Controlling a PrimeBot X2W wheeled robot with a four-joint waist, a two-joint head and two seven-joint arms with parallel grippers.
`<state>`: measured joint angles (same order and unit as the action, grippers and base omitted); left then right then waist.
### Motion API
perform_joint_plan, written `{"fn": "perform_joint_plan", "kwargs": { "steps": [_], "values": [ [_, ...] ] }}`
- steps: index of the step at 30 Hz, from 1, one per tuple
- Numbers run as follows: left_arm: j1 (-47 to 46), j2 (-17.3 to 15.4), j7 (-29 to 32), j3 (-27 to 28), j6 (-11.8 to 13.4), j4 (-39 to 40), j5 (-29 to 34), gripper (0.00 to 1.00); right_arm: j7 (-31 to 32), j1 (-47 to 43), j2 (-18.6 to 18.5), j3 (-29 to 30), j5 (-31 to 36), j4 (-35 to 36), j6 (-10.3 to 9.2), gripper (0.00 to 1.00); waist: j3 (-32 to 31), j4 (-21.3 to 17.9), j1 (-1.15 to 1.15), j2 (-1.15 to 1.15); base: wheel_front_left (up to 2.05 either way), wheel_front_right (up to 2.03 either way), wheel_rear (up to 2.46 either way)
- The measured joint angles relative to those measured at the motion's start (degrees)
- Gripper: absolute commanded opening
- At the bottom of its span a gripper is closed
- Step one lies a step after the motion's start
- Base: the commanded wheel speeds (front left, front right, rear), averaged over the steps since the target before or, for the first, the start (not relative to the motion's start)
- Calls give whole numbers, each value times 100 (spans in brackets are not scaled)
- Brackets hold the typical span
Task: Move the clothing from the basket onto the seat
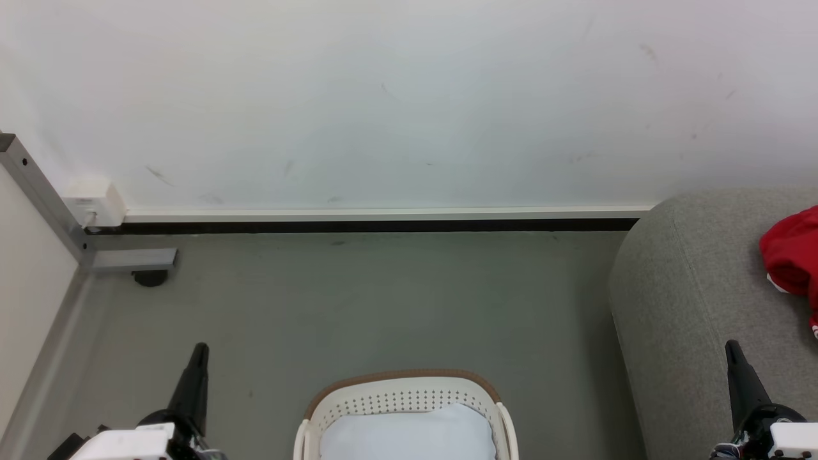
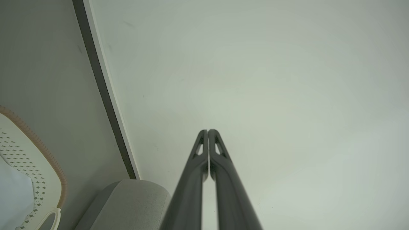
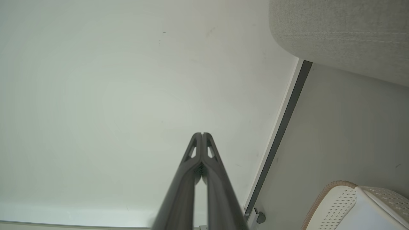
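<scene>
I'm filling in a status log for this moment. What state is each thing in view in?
left gripper: shut, holding nothing.
right gripper: shut, holding nothing.
basket: upright on the floor, with a pale cloth inside.
clothing: crumpled, lying on the seat.
seat: bears the red clothing at its right side.

You have a flat grey-green floor carrying everything here. At the bottom centre of the head view, a rounded white perforated plastic basket with a brown rim stands on it, and a pale bluish-white cloth lies inside. To the robot's right, a large light grey woven-fabric sofa stands on the same floor, apart from the basket, with bright red clothing lying on its seat. At far left, a grey metal frame rail sits over a small black foot on the floor.
</scene>
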<state>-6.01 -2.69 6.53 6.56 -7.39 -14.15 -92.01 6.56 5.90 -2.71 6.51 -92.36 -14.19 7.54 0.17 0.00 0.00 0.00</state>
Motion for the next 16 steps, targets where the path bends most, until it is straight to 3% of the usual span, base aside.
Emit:
{"fn": "perform_joint_plan", "kwargs": {
  "steps": [16],
  "values": [
    [0, 0, 0, 0, 0, 0, 0, 0, 0, 0, 0, 0, 0, 0, 0, 0, 0, 0, 0, 0, 0, 0, 0]
  ]
}}
